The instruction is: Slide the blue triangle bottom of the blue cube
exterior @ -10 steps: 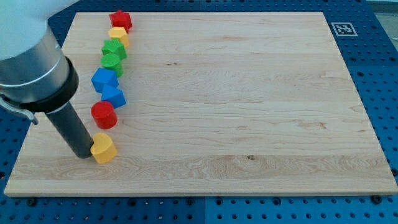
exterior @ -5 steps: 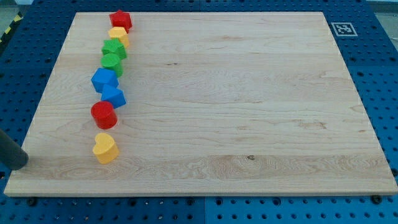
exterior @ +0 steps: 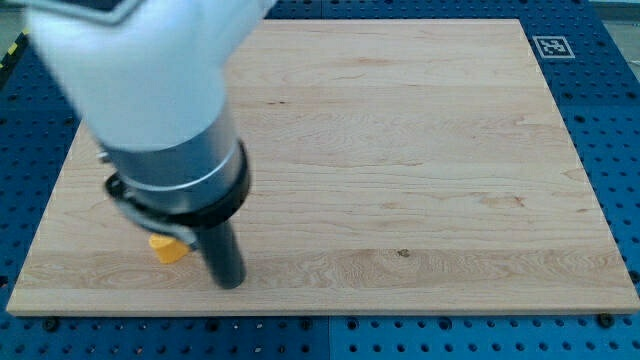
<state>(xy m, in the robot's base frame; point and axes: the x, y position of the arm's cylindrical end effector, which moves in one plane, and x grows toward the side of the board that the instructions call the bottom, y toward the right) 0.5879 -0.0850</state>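
Note:
The arm fills the view's upper left and hides the blue triangle, the blue cube and most of the other blocks. My tip (exterior: 229, 283) rests on the wooden board (exterior: 420, 150) near the bottom left. Only the lower half of the yellow heart block (exterior: 166, 248) shows, just left of the rod and slightly above my tip.
A black-and-white marker tag (exterior: 551, 46) sits at the board's top right corner. Blue perforated table (exterior: 620, 120) surrounds the board. The arm's grey and white body (exterior: 150, 90) covers the column of blocks at the left.
The arm went from the bottom left edge, almost out of view, back over the board and now covers the block column. My tip now stands right of the yellow heart.

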